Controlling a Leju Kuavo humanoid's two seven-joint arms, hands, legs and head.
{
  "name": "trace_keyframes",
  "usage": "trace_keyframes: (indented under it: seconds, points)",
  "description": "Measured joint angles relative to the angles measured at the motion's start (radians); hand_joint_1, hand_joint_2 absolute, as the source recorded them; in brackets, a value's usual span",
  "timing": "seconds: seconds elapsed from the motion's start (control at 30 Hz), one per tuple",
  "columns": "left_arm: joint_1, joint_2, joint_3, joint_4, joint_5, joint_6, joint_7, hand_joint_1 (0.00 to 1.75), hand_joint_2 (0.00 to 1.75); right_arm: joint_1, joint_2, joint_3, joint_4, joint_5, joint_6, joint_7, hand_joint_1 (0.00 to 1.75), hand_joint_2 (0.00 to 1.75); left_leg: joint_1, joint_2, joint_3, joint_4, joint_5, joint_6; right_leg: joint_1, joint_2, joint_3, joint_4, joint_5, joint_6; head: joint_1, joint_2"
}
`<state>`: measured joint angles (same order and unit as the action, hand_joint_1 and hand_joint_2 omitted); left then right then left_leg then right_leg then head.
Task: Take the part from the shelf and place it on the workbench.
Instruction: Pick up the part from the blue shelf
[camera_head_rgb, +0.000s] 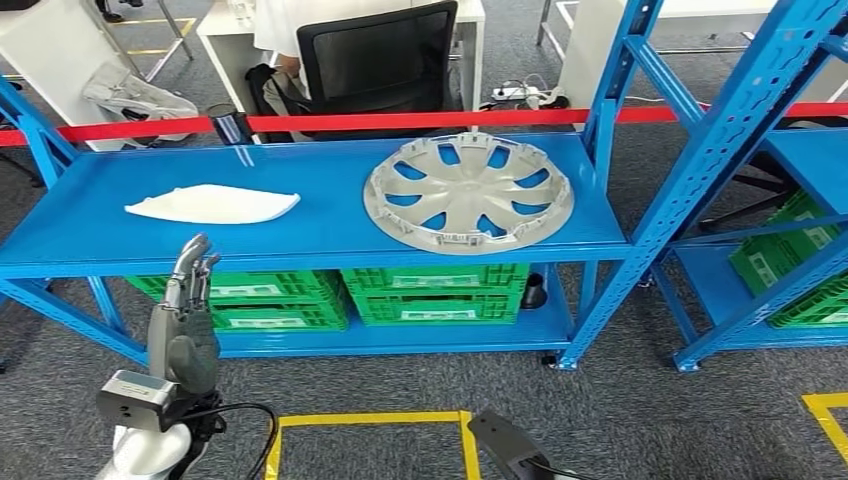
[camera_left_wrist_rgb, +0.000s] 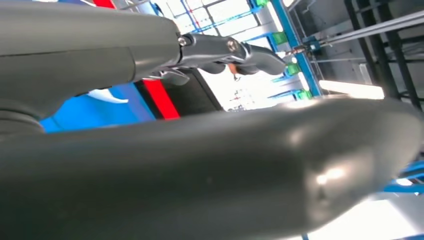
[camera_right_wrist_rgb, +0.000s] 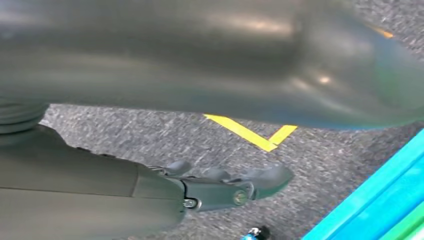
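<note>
While the left hand (camera_head_rgb: 190, 300) stands raised in front of the near edge of the blue shelf (camera_head_rgb: 330, 235), fingers stretched upward and a little apart with nothing in them, the part, a grey wheel cover (camera_head_rgb: 468, 192), lies flat on the right half of that shelf, well apart from the hand. To the left on the same shelf lies a white curved piece (camera_head_rgb: 212, 204), just beyond the raised fingers. Nothing lies between the white piece and the wheel cover.

Below the shelf board, green crates (camera_head_rgb: 435, 293) sit side by side on the lower level. Behind the shelf a red tape (camera_head_rgb: 420, 121) runs across, with a black office chair (camera_head_rgb: 378, 60) and a person seated at a white desk (camera_head_rgb: 225, 25) beyond it. A second blue rack (camera_head_rgb: 790, 190) stands to the right, holding more green crates. Yellow lines (camera_head_rgb: 370, 420) mark the grey carpet near the robot.

The right hand (camera_right_wrist_rgb: 220, 187) hangs low over the carpet near a yellow line, its fingers loosely extended and holding nothing. In the left wrist view the left hand's fingers (camera_left_wrist_rgb: 235, 52) reach out with nothing between them.
</note>
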<state>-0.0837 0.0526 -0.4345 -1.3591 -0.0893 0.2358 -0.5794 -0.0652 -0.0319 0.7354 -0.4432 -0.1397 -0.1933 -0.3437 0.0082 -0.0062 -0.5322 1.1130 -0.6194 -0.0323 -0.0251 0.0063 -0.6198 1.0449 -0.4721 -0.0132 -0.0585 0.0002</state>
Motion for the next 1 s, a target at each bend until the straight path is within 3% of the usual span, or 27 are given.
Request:
trace_keyframes:
  seconds: [0.07, 0.1, 0.13, 0.17, 0.23, 0.3, 0.4, 0.47, 0.57, 0.6, 0.63, 0.67, 0.73, 0.77, 0.83, 0.93, 1.0]
  points:
    - [0.004, 0.0, 0.0, 0.0, 0.0, 0.0, 0.0, 0.0, 0.0, 0.001, -0.001, 0.006, 0.0, 0.007, -0.003, 0.0, 0.0, 0.0, 0.001, 0.0, -0.086, 0.144, -0.05, -0.005, 0.001, -0.002, 0.004, 0.0, -0.005, -0.005, -0.001, 0.0]
    - [0.006, 0.0, 0.0, 0.0, 0.0, 0.0, 0.0, 0.0, 0.0, 0.001, -0.001, 0.009, 0.0, 0.009, -0.003, 0.0, 0.0, 0.0, 0.001, 0.0, -0.117, 0.185, -0.052, -0.005, 0.001, -0.002, 0.007, 0.0, -0.008, -0.005, -0.001, 0.0]
    - [0.008, 0.0, 0.0, 0.0, 0.0, 0.0, 0.0, 0.0, 0.0, 0.002, -0.002, 0.012, 0.0, 0.01, -0.004, 0.0, 0.0, 0.0, 0.001, 0.0, -0.131, 0.188, -0.033, -0.003, 0.002, -0.001, 0.01, 0.0, -0.011, -0.005, -0.001, 0.0]
    - [0.009, 0.001, 0.0, 0.0, 0.0, 0.0, 0.0, 0.0, 0.0, 0.002, -0.002, 0.014, 0.0, 0.012, -0.004, 0.0, 0.0, 0.0, 0.001, 0.0, -0.124, 0.153, 0.005, 0.0, 0.002, 0.0, 0.016, 0.0, -0.014, -0.004, -0.001, 0.0]
    - [0.01, 0.002, 0.0, -0.001, 0.0, -0.001, 0.0, 0.0, 0.0, 0.002, -0.002, 0.017, -0.001, 0.016, -0.004, 0.0, 0.0, 0.0, -0.001, 0.001, -0.075, 0.017, 0.092, 0.009, 0.003, 0.002, 0.029, 0.0, -0.021, 0.003, -0.001, 0.0]
    - [0.01, 0.002, 0.0, -0.003, 0.0, -0.002, 0.0, 0.0, 0.0, 0.0, -0.002, 0.021, -0.002, 0.02, -0.004, 0.001, 0.0, 0.0, -0.005, 0.001, -0.04, -0.076, 0.128, 0.016, 0.005, 0.002, 0.036, -0.001, -0.027, 0.014, -0.001, 0.0]
    - [0.012, 0.003, 0.001, -0.009, 0.0, -0.003, 0.0, 0.0, 0.0, -0.002, -0.002, 0.025, -0.003, 0.024, -0.004, 0.001, 0.0, 0.0, -0.007, -0.002, -0.034, -0.096, 0.13, 0.03, 0.005, 0.0, 0.042, -0.011, -0.027, 0.033, 0.0, 0.0]
    - [0.013, 0.004, 0.002, -0.016, 0.0, -0.003, 0.0, 0.0, 0.0, -0.004, -0.002, 0.027, -0.003, 0.026, -0.005, 0.002, 0.0, 0.0, -0.004, -0.004, -0.026, -0.106, 0.135, 0.043, 0.005, -0.001, 0.03, 0.019, -0.047, 0.042, 0.0, 0.0]
    - [0.015, 0.004, 0.002, -0.021, 0.0, -0.004, 0.0, 0.0, 0.0, -0.005, -0.002, 0.031, -0.003, 0.029, -0.006, 0.002, 0.0, 0.0, -0.005, -0.003, -0.021, -0.109, 0.134, 0.055, 0.007, -0.002, -0.061, 0.196, -0.128, 0.049, 0.001, 0.0]
    - [0.016, 0.004, 0.002, -0.021, 0.0, -0.005, 0.0, 0.0, 0.0, -0.004, -0.002, 0.033, -0.003, 0.03, -0.007, 0.001, 0.0, 0.0, -0.007, -0.003, -0.02, -0.108, 0.132, 0.057, 0.008, -0.002, -0.091, 0.247, -0.14, 0.05, 0.001, 0.0]
    - [0.018, 0.004, 0.002, -0.021, 0.0, -0.006, 0.0, 0.0, 0.0, -0.003, -0.002, 0.035, -0.003, 0.031, -0.008, 0.001, 0.0, 0.0, -0.009, -0.005, -0.018, -0.107, 0.13, 0.058, 0.008, -0.002, -0.106, 0.265, -0.134, 0.049, 0.001, 0.0]
    - [0.018, 0.004, 0.002, -0.022, -0.001, -0.008, 0.0, 0.0, 0.0, -0.003, -0.002, 0.037, -0.003, 0.031, -0.009, 0.001, 0.0, 0.0, -0.01, -0.007, -0.015, -0.106, 0.127, 0.058, 0.009, -0.002, -0.099, 0.241, -0.107, 0.047, 0.001, 0.0]
    - [0.019, 0.004, 0.003, -0.024, -0.003, -0.012, 0.0, 0.0, 0.0, -0.004, -0.003, 0.038, -0.003, 0.033, -0.012, 0.0, 0.0, 0.0, -0.011, -0.012, -0.007, -0.104, 0.119, 0.055, 0.011, 0.0, -0.038, 0.108, -0.034, 0.038, 0.001, 0.0]
    - [0.019, 0.004, 0.003, -0.026, -0.004, -0.013, 0.0, 0.0, 0.0, -0.004, -0.003, 0.039, -0.003, 0.034, -0.014, 0.0, 0.0, 0.0, -0.013, -0.015, -0.004, -0.102, 0.115, 0.051, 0.013, 0.001, -0.009, 0.047, -0.011, 0.032, 0.001, 0.0]
    - [0.019, 0.004, 0.004, -0.029, -0.006, -0.016, 0.0, 0.0, 0.0, -0.005, -0.003, 0.04, -0.003, 0.035, -0.017, 0.0, 0.0, 0.0, -0.015, -0.018, -0.003, -0.101, 0.109, 0.042, 0.017, 0.002, 0.018, -0.01, -0.002, 0.021, 0.001, 0.0]
    - [0.019, 0.004, 0.007, -0.035, -0.007, -0.018, 0.0, 0.0, 0.0, -0.006, -0.002, 0.041, -0.004, 0.035, -0.017, 0.0, 0.0, 0.0, -0.014, -0.017, -0.001, -0.099, 0.101, 0.026, 0.014, -0.002, 0.023, -0.018, -0.002, 0.005, 0.001, 0.0]
    - [0.017, 0.004, 0.01, -0.038, -0.008, -0.02, 0.0, 0.0, 0.0, -0.007, -0.002, 0.041, -0.006, 0.036, -0.017, 0.0, 0.0, 0.0, -0.012, -0.012, -0.026, -0.038, 0.065, 0.014, 0.008, -0.007, 0.031, -0.026, -0.002, -0.004, -0.001, 0.0]
